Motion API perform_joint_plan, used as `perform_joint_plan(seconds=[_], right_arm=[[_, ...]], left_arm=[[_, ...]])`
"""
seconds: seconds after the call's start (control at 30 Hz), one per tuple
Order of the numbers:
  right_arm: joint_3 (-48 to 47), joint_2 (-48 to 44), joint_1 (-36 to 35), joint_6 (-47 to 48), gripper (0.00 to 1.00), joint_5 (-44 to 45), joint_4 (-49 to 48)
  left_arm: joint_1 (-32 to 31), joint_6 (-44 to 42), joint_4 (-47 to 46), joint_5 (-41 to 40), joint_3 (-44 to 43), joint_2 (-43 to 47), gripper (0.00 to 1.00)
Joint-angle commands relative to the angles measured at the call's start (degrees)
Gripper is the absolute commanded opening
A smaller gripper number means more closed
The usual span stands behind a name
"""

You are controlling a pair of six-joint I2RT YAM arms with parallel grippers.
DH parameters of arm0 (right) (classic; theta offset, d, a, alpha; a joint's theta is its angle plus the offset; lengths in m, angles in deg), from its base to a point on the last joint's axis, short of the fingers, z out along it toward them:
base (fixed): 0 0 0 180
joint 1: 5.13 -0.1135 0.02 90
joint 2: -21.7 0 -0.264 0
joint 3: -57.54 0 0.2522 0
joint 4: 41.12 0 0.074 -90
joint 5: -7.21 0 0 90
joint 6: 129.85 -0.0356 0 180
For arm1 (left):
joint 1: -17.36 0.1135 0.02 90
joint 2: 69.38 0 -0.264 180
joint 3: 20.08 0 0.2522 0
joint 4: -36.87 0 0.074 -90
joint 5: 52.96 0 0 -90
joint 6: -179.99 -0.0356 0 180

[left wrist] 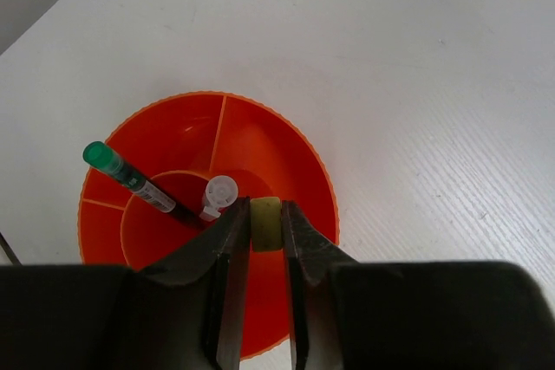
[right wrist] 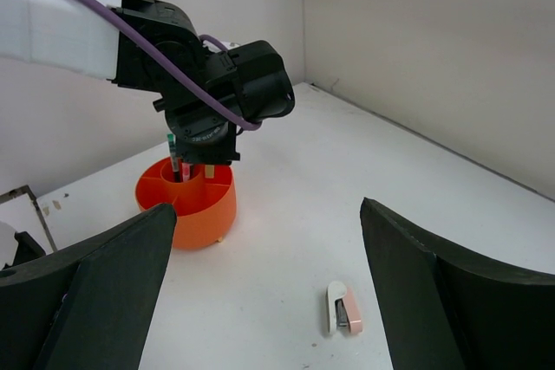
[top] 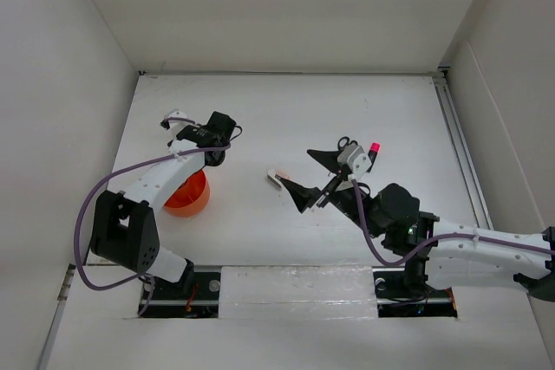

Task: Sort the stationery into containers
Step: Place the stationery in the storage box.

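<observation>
While the left gripper (left wrist: 265, 212) hangs tip-down over the orange cup (left wrist: 286, 140), its jaws are nearly closed and pinch a small yellow-green eraser (left wrist: 265, 228) between the fingertips, with both pads touching it. The eraser sits above the cup's interior, roughly over the line between the round centre well and the outer ring; can't tell which compartment it's over. Thin dividers split the cup into that centre well plus ring segments. Two pens stand in the centre well, just left of the fingertips: a green-capped pen (left wrist: 106, 155) leaning out to the left, and a white-capped pen (left wrist: 221, 191) closer in, almost against the left finger. The cup stands on the white table (top: 347, 101), on the left side, partly under the left forearm in the top view. The right gripper (right wrist: 267, 214) is over mid-table, well apart from the cup, jaws spread wide with nothing between them. Below and slightly ahead of it a small white-and-pink piece (right wrist: 342, 309) lies flat on the table, on its own; too small to say what it is. In the top view, beyond the right wrist, there's a pink highlighter (top: 374, 148) and what look like black scissors (top: 344, 141), both partly hidden by the arm.
</observation>
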Motion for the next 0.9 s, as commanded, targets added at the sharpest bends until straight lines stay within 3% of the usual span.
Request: perform_joint_plan(seconds=[0.0, 0.17, 0.43, 0.5, 0.57, 0.63, 0.67, 0.8, 0.87], right_arm=[[-0.31, -1.03, -0.44, -0.55, 0.93, -0.74, -1.58], [-0.31, -1.03, -0.44, -0.02, 0.93, -0.74, -1.58], [-0.31, -1.03, -0.44, -0.02, 0.93, -0.74, -1.58], [-0.31, -0.42, -0.44, -0.02, 0.93, 1.97, -1.58], [-0.31, 1.07, -0.44, -0.02, 0.94, 3.12, -1.58], [-0.92, 3.62, -0.44, -0.02, 0.94, 3.65, -1.58], [-1.62, 4.59, -0.44, -0.02, 0.94, 3.66, -1.58], [-2.33, 8.63, 0.08, -0.02, 0.96, 2.87, -1.58], [-2.94, 9.52, 1.13, -0.81, 0.97, 2.87, -0.80]], left_arm=[[0.26, 4.22, 1.94, -3.94, 0.42, 0.18, 0.16], [-0.26, 4.22, 1.33, -4.46, 0.42, 0.80, 0.26], [-0.26, 4.74, 1.94, -4.99, 0.42, 1.41, 0.28], [-0.88, 4.75, 1.94, -5.52, -0.72, 2.99, 0.33], [-0.88, 0.91, 0.63, -4.91, -1.42, 4.57, 0.35], [-0.88, -5.76, -4.55, -2.63, -3.17, 5.72, 0.43], [-0.88, -7.28, -4.56, -2.62, -4.40, 5.72, 0.53], [-0.27, -12.99, -7.36, -0.70, -11.17, 7.39, 0.61], [-0.26, -18.53, -10.44, 3.15, -14.34, 7.39, 0.88]])
